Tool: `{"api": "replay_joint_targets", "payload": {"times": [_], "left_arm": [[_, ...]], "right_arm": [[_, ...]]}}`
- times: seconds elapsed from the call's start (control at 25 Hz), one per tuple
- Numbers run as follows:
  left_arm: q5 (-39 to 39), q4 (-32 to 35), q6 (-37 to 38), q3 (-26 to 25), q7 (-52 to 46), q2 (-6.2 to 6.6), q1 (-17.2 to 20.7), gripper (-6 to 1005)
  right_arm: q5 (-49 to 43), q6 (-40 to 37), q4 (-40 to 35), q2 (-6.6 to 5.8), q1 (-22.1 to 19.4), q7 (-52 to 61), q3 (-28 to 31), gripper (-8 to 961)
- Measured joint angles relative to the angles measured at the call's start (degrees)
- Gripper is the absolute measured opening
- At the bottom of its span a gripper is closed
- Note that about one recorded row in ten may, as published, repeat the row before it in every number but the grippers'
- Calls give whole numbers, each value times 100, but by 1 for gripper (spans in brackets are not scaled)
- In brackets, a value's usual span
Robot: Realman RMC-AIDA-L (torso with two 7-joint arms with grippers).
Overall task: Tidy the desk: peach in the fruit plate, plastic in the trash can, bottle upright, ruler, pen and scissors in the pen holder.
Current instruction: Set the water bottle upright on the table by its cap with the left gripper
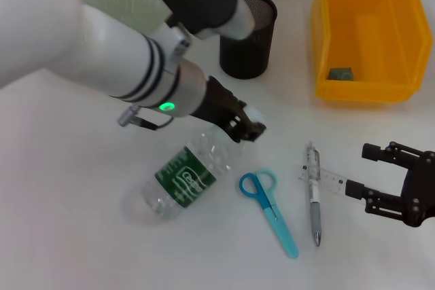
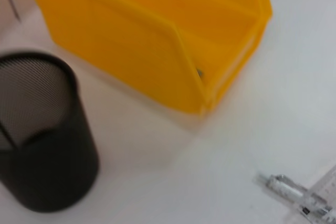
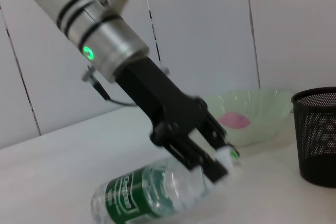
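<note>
White desk (image 1: 68, 188): your left gripper (image 3: 218, 161) pinches the lying clear plastic bottle's (image 1: 183, 178) neck; only right wrist view shows a pink peach (image 3: 234, 120) in the green plate (image 3: 262, 111); right gripper (image 1: 377, 178) spread.

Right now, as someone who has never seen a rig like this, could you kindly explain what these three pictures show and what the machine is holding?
It is a two-armed robot tidying a desk. One picture looks down from a camera on its head; the other two come from cameras on its wrists.

The left gripper is closed around the neck of a clear bottle with a green label, which lies tilted on the white table. The right wrist view shows that grip from the side. The right gripper hovers open, holding nothing, beside the ruler.

Also on the table: blue scissors, a pen lying across the ruler, a black mesh pen holder, a yellow bin with a small item inside, and a pale green plate holding something pink.
</note>
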Motion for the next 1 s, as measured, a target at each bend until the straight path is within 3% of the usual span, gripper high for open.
{"api": "replay_joint_targets", "payload": {"times": [0.12,0.32,1.0], "left_arm": [[86,890,346,-454,300,4,547,458],[86,1490,617,-974,604,14,1065,456],[52,2330,753,-1718,941,15,1906,450]], "right_arm": [[-1,-1,-7,0,11,52,-6,755],[-4,-3,-47,0,24,85,-30,755],[-9,-13,-144,1,35,129,-43,755]]}}
